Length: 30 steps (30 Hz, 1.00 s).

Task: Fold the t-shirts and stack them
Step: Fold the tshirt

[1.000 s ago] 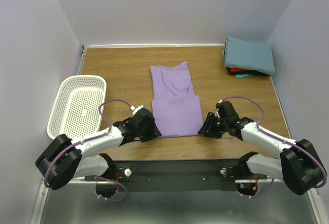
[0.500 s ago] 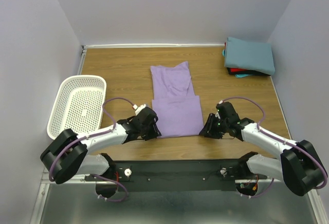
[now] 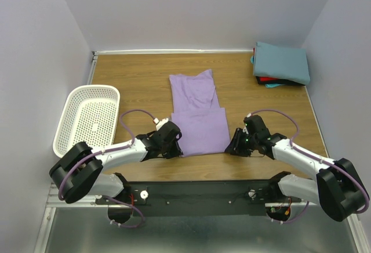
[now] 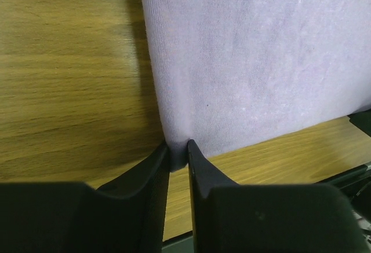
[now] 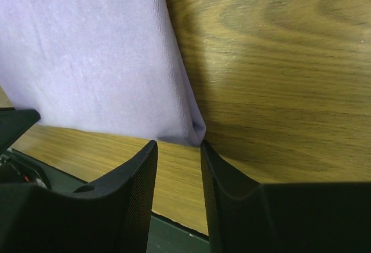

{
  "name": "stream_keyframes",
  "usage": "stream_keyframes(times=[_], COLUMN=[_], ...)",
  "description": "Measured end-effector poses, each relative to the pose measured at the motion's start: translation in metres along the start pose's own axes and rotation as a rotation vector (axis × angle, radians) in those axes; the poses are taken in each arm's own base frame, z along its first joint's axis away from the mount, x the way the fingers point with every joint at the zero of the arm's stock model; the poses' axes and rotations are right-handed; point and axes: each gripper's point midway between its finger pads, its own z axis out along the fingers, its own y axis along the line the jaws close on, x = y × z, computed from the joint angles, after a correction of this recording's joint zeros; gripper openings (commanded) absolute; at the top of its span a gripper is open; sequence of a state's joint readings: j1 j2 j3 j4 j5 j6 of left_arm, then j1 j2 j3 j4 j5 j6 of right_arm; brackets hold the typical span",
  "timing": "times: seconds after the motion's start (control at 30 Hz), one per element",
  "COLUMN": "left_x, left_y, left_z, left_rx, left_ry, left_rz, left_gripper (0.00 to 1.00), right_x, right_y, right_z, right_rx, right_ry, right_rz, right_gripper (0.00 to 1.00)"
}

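The lavender t-shirt (image 3: pixel 197 114) lies partly folded in the middle of the table, its near half doubled into a rectangle. My left gripper (image 3: pixel 175 149) sits at its near left corner. In the left wrist view the left gripper (image 4: pixel 178 145) is shut on that corner of the lavender cloth (image 4: pixel 249 61). My right gripper (image 3: pixel 231 147) is at the near right corner. In the right wrist view the right gripper (image 5: pixel 178 144) is open, and the corner of the lavender cloth (image 5: pixel 98 50) lies just at its fingertips, not between them. A folded teal t-shirt (image 3: pixel 282 61) lies on a red one (image 3: pixel 271 80) at the far right.
A white perforated basket (image 3: pixel 87 119) stands on the left side of the table. The table's near edge with the black mounting rail (image 3: pixel 197 192) runs just on the near side of both grippers. Walls close in the table on the left, the right and the far side.
My left gripper has slid right to the shirt's near left corner and its jaws have come together on the cloth. The right gripper has barely moved.
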State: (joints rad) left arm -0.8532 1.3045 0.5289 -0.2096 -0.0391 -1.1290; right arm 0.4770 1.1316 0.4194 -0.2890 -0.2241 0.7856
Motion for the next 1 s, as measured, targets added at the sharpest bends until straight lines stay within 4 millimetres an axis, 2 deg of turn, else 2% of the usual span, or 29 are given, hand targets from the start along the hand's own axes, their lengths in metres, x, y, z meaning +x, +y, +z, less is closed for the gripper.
stream_keyframes(times=[0.17, 0.6, 0.73, 0.77, 0.8, 0.83, 0.9, 0.93, 0.97, 1.0], left_x=[0.000, 0.002, 0.002, 0.002, 0.002, 0.002, 0.003, 0.002, 0.003, 0.002], left_y=[0.001, 0.005, 0.005, 0.006, 0.006, 0.007, 0.007, 0.007, 0.007, 0.007], left_z=[0.000, -0.002, -0.003, -0.003, -0.003, -0.003, -0.004, -0.004, -0.004, -0.004], left_rx=[-0.004, -0.015, -0.019, -0.022, -0.024, -0.027, -0.030, -0.030, -0.031, -0.033], left_ry=[0.001, 0.006, 0.008, 0.008, 0.009, 0.010, 0.011, 0.011, 0.012, 0.012], left_rz=[0.004, 0.022, 0.031, 0.033, 0.035, 0.037, 0.046, 0.046, 0.049, 0.050], left_gripper=[0.18, 0.18, 0.17, 0.12, 0.00, 0.00, 0.00, 0.00, 0.00, 0.00], right_x=[-0.004, -0.011, -0.012, -0.013, -0.013, -0.013, -0.012, -0.012, -0.012, -0.011], right_y=[-0.002, -0.005, -0.004, -0.003, -0.003, -0.003, -0.001, -0.001, 0.000, 0.000], right_z=[0.000, 0.002, 0.003, 0.004, 0.005, 0.005, 0.007, 0.008, 0.009, 0.009], right_rx=[0.013, 0.035, 0.031, 0.029, 0.027, 0.025, 0.014, 0.013, 0.009, 0.007], right_ry=[-0.022, -0.054, -0.058, -0.056, -0.056, -0.054, -0.047, -0.046, -0.043, -0.039], right_rz=[-0.001, -0.001, -0.003, -0.003, -0.004, -0.005, -0.006, -0.009, -0.009, -0.012], right_gripper=[0.43, 0.42, 0.36, 0.33, 0.31, 0.30, 0.19, 0.18, 0.10, 0.07])
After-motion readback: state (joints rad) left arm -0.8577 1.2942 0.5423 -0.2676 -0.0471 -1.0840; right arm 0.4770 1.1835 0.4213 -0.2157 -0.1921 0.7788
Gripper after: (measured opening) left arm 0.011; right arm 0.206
